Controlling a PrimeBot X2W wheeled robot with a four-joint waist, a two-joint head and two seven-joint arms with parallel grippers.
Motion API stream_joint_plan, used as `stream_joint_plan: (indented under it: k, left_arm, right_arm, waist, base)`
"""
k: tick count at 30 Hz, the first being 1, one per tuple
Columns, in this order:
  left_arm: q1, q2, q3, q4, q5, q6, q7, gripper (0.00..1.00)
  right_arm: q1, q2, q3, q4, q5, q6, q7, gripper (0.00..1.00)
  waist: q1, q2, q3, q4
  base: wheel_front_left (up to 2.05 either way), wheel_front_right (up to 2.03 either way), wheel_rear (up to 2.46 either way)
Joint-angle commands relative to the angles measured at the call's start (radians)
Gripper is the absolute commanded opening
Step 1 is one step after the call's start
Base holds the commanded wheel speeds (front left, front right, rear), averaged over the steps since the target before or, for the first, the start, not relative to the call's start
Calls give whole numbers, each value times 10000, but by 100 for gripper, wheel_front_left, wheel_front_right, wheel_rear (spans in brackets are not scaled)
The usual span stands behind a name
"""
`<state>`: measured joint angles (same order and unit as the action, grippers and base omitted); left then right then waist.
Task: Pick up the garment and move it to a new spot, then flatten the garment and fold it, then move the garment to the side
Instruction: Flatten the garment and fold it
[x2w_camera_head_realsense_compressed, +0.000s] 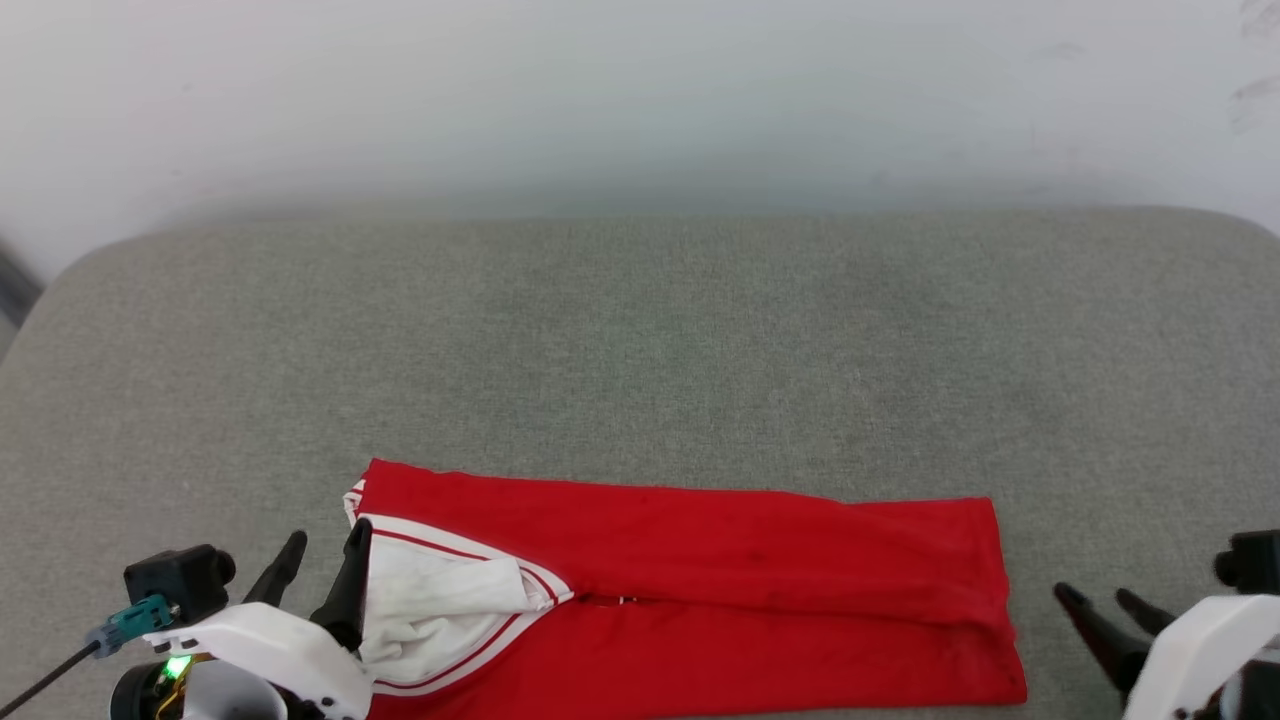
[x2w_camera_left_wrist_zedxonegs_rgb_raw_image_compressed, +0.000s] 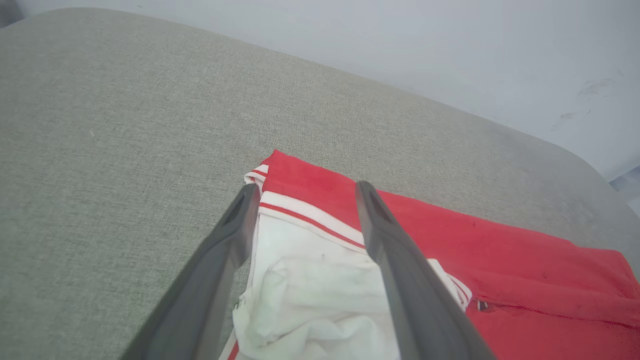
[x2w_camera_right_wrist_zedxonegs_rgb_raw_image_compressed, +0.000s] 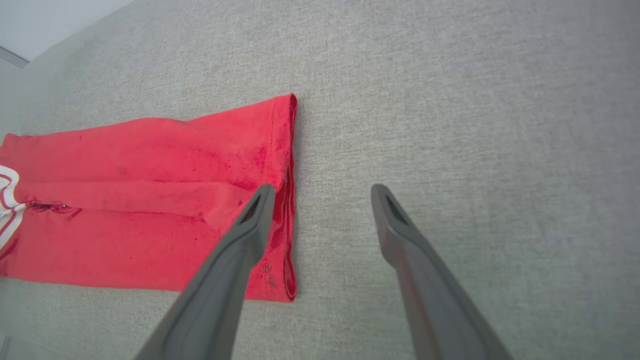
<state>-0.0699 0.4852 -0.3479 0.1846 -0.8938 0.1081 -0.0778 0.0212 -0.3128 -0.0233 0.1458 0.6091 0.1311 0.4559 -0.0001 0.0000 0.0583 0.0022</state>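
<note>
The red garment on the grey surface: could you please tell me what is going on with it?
The garment lies folded into a long narrow band on the grey padded surface, a white sleeve showing at its left end. The left gripper stands open over that sleeve, the right gripper open just beyond the hem. Neither holds the cloth; moving it aside is not yet done.

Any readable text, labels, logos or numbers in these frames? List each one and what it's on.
None readable.
garment: folded, with plain red cloth and a white sleeve facing up; no lettering in sight.
small dark mark at the garment's fold line: too small to read, may not be text.
wall: faint smudges toward its right side, not writing.
</note>
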Motion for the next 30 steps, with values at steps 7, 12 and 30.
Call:
stream_joint_plan:
  k: [7, 12, 30]
  left_arm:
    - [-366, -352, -148, -1046, 1086, 463, -1280, 100]
    - [-503, -610, -235, -1577, 1915, 702, -1711, 100]
    - [-670, -1397, 200, -2242, 3293, 528, -1890, 100]
  right_arm:
    - [-285, -253, -1117, -611, 45, -6, 2036, 100]
    - [-525, -25, -1357, -344, -56, -6, 3265, 100]
    - [-954, 1086, -589, 2205, 210, -5, 4253, 0]
  waist:
    - [1, 0, -366, 505]
    - [1, 0, -224, 1082]
    - [1, 0, 703, 2147]
  base:
    - [0, 0, 0]
    - [0, 0, 0]
    - [0, 0, 0]
